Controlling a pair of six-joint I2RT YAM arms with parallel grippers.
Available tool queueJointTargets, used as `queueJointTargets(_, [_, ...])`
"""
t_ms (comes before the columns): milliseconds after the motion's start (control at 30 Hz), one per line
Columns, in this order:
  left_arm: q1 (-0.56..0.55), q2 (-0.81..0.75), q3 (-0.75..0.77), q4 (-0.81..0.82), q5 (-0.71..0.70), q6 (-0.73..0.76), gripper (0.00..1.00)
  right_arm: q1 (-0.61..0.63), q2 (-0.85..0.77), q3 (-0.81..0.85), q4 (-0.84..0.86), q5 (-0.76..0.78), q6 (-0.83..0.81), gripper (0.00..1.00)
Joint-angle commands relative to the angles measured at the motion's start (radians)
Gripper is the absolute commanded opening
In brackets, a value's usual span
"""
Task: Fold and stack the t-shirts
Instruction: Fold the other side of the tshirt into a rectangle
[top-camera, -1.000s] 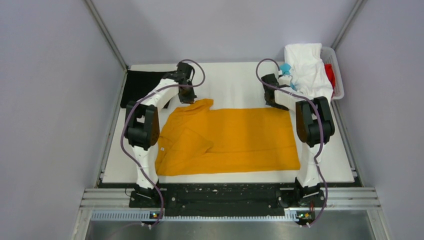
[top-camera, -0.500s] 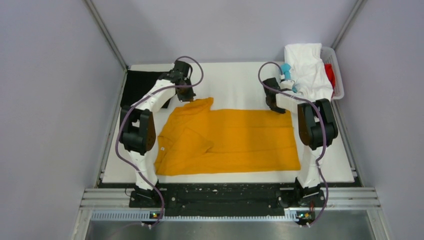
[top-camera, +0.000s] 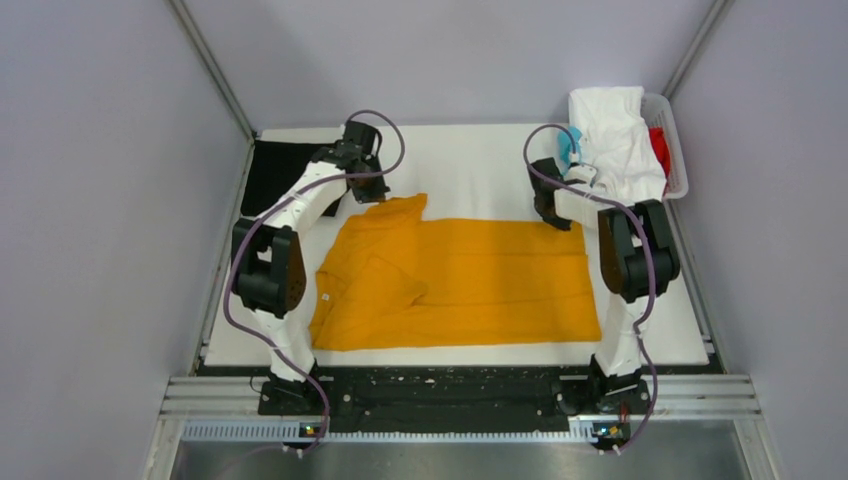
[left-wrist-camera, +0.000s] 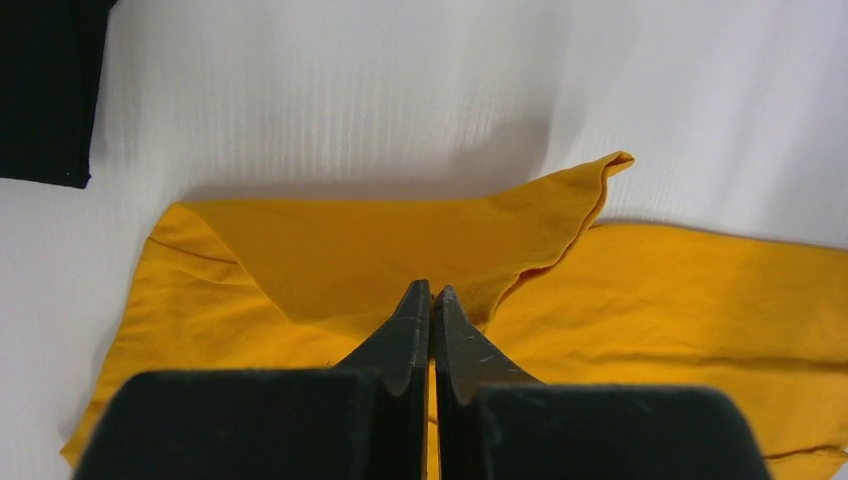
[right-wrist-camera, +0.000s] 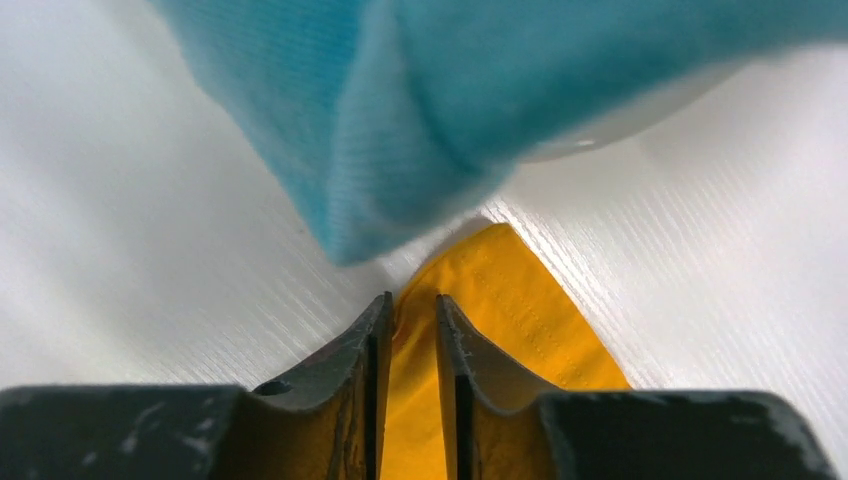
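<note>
The mustard-orange t-shirt (top-camera: 470, 280) lies spread flat across the white table, with its left side folded over. My left gripper (top-camera: 372, 192) is at the shirt's far left corner and is shut on a raised fold of the orange cloth (left-wrist-camera: 400, 250), with the jaws (left-wrist-camera: 432, 290) pressed together. My right gripper (top-camera: 558, 220) is at the far right corner. Its jaws (right-wrist-camera: 412, 298) are nearly together, with the orange corner (right-wrist-camera: 500, 290) loose between them. A teal shirt (right-wrist-camera: 450, 100) hangs just above that corner.
A folded black t-shirt (top-camera: 275, 170) lies at the table's far left. A white basket (top-camera: 680, 160) at the far right holds a white shirt (top-camera: 615, 135), a red one (top-camera: 660, 150) and the teal one (top-camera: 570, 140). Grey walls stand on both sides.
The right gripper moved onto the shirt's far right corner and its jaws began to close around the cloth. The left arm rose slightly, keeping its grip.
</note>
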Motion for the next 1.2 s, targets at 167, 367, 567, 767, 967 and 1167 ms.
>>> queueJointTargets(167, [-0.004, -0.073, -0.019, 0.018, -0.005, 0.014, 0.00, -0.004, -0.018, -0.026, -0.182, -0.098, 0.074, 0.33])
queueJointTargets(367, [-0.004, -0.081, -0.027, 0.020, 0.002, 0.015, 0.00, -0.004, -0.055, -0.101, -0.149, -0.142, 0.158, 0.39])
queueJointTargets(567, [-0.004, -0.079, -0.019, 0.018, 0.009, 0.012, 0.00, -0.005, -0.058, -0.204, 0.008, -0.182, 0.232, 0.28])
queueJointTargets(767, [-0.004, -0.113, -0.022, 0.012, 0.010, 0.029, 0.00, -0.004, -0.105, -0.214, 0.054, -0.114, 0.220, 0.00])
queueJointTargets(967, [-0.004, -0.181, -0.089, 0.027, 0.067, 0.035, 0.00, -0.003, -0.217, -0.234, 0.099, -0.097, 0.135, 0.00])
queueJointTargets(1167, [-0.004, -0.272, -0.209, 0.055, 0.105, 0.024, 0.00, 0.020, -0.321, -0.283, 0.105, -0.128, 0.026, 0.00])
